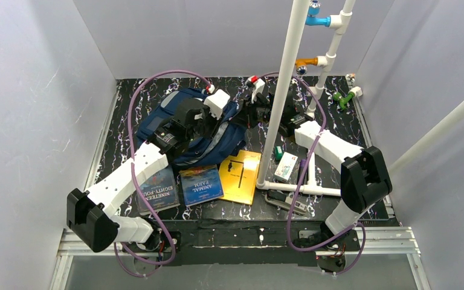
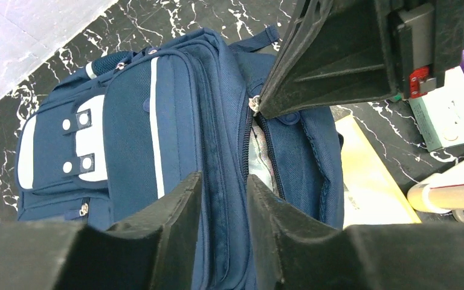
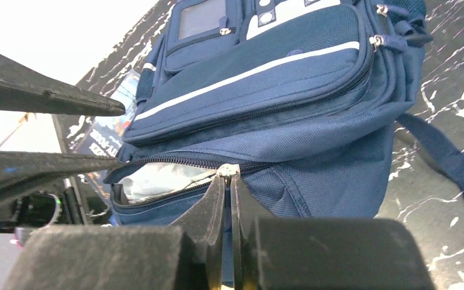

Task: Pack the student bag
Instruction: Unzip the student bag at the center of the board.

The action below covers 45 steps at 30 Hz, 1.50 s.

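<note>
Seen from overhead, the left arm covers the middle of the student bag. Pale contents show through the bag's open zip but cannot be identified. The zipper pull is mostly buried between the pressed-together fingers of the right gripper. The small items beside the white pipe are too small to name.
</note>
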Available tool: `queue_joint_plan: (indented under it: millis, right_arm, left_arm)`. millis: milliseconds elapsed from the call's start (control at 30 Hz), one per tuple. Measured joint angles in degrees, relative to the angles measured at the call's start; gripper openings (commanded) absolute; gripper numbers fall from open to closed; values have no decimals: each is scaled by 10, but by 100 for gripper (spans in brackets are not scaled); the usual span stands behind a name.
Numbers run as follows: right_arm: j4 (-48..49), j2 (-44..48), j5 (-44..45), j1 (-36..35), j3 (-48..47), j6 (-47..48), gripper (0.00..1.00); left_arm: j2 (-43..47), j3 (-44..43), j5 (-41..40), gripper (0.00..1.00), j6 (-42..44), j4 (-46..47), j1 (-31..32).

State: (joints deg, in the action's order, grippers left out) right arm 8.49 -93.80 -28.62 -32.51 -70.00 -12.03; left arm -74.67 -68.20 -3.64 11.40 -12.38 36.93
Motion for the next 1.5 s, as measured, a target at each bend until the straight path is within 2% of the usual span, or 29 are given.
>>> queue_joint_plan:
  millis: [200,267,400,500,567,700,767,833,867,1033,1200,1500]
  right_arm:
    - [-35,0,0,-1,-29,-61,1]
    - [-39,0,0,-1,-36,-69,1]
    - [-46,0,0,-3,-37,-75,1]
    - [-52,0,0,-4,-37,-75,1]
    - [-54,0,2,-6,-37,-75,1]
    - [-56,0,6,-9,-37,-75,1]
    - [-56,0,7,-10,-37,-74,1]
    - [-56,0,7,-10,-37,-74,1]
    - [-57,0,7,-11,-37,-73,1]
    - [-57,1,28,-13,-37,-61,1]
    - [-34,25,92,-23,-19,3,1]
    - [12,-14,153,-23,-33,139,1]
  left_arm:
    - [5,14,-4,48,-21,7,0]
    - [5,14,-3,49,-30,9,0]
    - [-1,13,-5,40,-40,12,0]
    - [-21,2,-12,23,-45,6,0]
    - [-46,-17,-16,22,-47,-5,0]
    - [-88,-49,-15,25,-50,-22,0]
    - [-94,-49,-13,23,-53,-26,0]
    - [-97,-51,-11,5,-55,-31,0]
    - [-99,-56,-10,0,-57,-35,0]
    - [-114,-88,-17,0,-45,-62,0]
    - [-97,-97,-37,0,-14,-78,2]
    - [4,-83,-55,0,31,-91,3]
